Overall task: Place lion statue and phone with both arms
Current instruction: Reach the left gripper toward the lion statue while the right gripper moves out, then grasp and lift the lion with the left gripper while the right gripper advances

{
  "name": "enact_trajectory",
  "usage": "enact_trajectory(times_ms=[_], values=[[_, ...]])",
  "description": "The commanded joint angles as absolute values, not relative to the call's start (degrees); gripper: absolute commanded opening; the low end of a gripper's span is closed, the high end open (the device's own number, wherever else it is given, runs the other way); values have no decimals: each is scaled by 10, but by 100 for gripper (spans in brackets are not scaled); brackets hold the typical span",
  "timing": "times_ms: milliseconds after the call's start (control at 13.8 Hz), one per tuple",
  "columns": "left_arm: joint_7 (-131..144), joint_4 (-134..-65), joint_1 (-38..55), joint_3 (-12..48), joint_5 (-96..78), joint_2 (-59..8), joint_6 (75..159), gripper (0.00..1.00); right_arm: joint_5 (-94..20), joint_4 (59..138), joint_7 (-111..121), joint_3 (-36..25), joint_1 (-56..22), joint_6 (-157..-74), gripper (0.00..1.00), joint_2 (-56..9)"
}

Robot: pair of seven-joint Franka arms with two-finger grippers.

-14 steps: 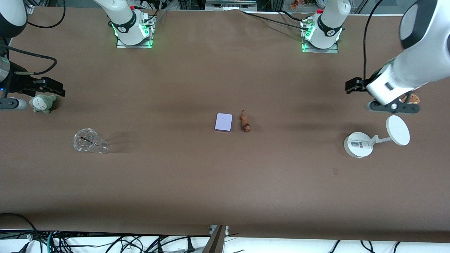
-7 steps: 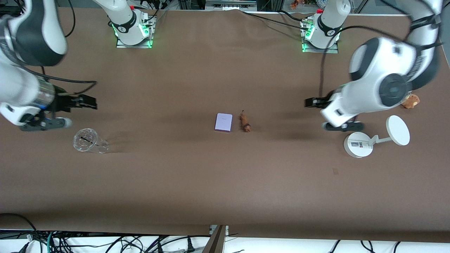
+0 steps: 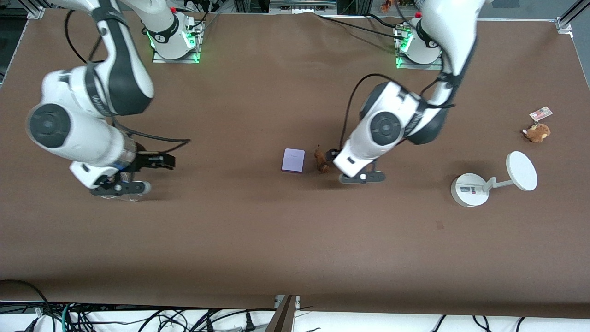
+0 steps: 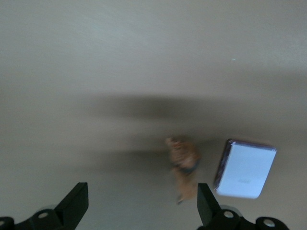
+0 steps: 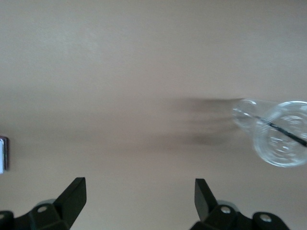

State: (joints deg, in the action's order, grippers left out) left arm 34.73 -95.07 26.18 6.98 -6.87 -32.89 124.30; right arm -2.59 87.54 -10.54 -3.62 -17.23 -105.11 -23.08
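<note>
The lavender phone (image 3: 293, 160) lies flat at the table's middle. The small orange-brown lion statue (image 3: 321, 159) lies beside it, toward the left arm's end. My left gripper (image 3: 331, 153) is open and empty, low over the table right beside the lion statue. In the left wrist view the lion statue (image 4: 183, 163) and phone (image 4: 245, 168) lie just ahead of the open left gripper (image 4: 140, 206). My right gripper (image 3: 163, 161) is open and empty, well short of the phone toward the right arm's end. The right wrist view shows its open jaws (image 5: 138, 196) over bare table.
A clear cup (image 5: 278, 132) stands upright, mostly hidden under the right hand in the front view. A white round-based stand with a disc (image 3: 488, 182) and a fluffy brown plush with a tag (image 3: 537, 133) sit toward the left arm's end.
Both arms have swung in from the table's ends toward the middle. The left gripper has come up beside the lion statue. The right hand has moved over the clear cup.
</note>
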Motion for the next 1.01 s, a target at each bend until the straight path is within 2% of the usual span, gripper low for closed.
enact_trajectory(times_ms=[0,434,507,579,651,724,941], values=[[402,-943,300,61,-75,-363,1288,100,-32,859,-112,-40,-176,-1052,100,-248],[403,-943,316,61,-69,-406,1348,100,-37,860,-123,-39,-179,-1069,100,-272],[403,-943,317,61,-69,-407,1347,87,-40,860,-124,-38,-185,-1076,100,-276],[404,-944,320,60,-69,-407,1347,61,-58,860,-124,-37,-193,-1084,100,-281],[403,-945,320,61,-69,-407,1346,42,-82,860,-131,-37,-196,-1096,100,-286],[403,-944,320,60,-69,-407,1343,30,-96,860,-148,-37,-196,-1102,100,-290],[400,-943,316,58,-69,-403,1326,19,-98,860,-188,-37,-219,-1117,100,-302]])
